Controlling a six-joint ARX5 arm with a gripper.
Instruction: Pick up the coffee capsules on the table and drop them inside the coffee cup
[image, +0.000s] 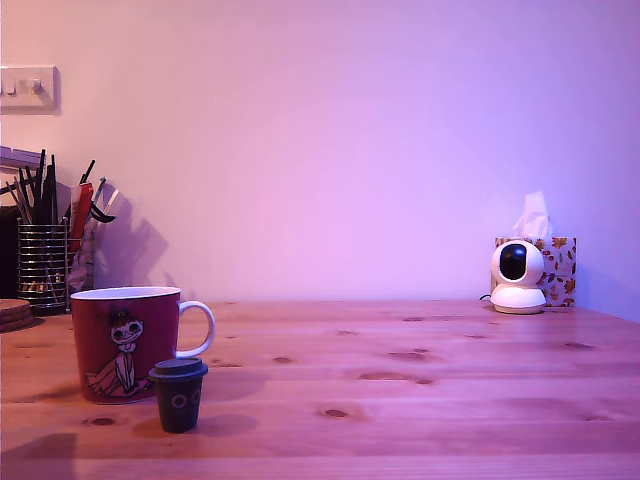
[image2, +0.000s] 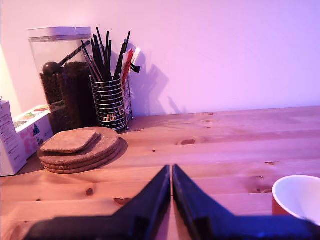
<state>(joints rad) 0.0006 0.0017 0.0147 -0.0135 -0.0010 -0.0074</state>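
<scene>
The end effector (image2: 171, 172) shows only in the wrist view, where its two dark fingers (image2: 150, 197) taper forward and meet at the tips, pressed together with only a thin seam between them and nothing pinched. They point out low over the counter (image2: 225, 145), roughly level with its surface, toward the back wall. The arm itself does not appear in the exterior view.

Just beside the fingers, at the edge of the wrist view, the white inside and dark red wall of the coffee cup (image2: 299, 200) show in part. In the exterior view the coffee cup (image: 125, 343) stands upright near the exterior view's left, its white handle turned toward the exterior view's right. The dark green-black coffee capsule (image: 179, 394) stands upright just in front of it, near the handle side; whether they touch cannot be told.

Farther out in the wrist view lie a stack of cork coasters (image2: 80, 149), a wire mesh pen holder (image2: 110, 102) and a clear jar (image2: 62, 80) by the wall. At the exterior view's right, a small white camera (image: 518, 277) stands before a tissue box (image: 555, 265).
</scene>
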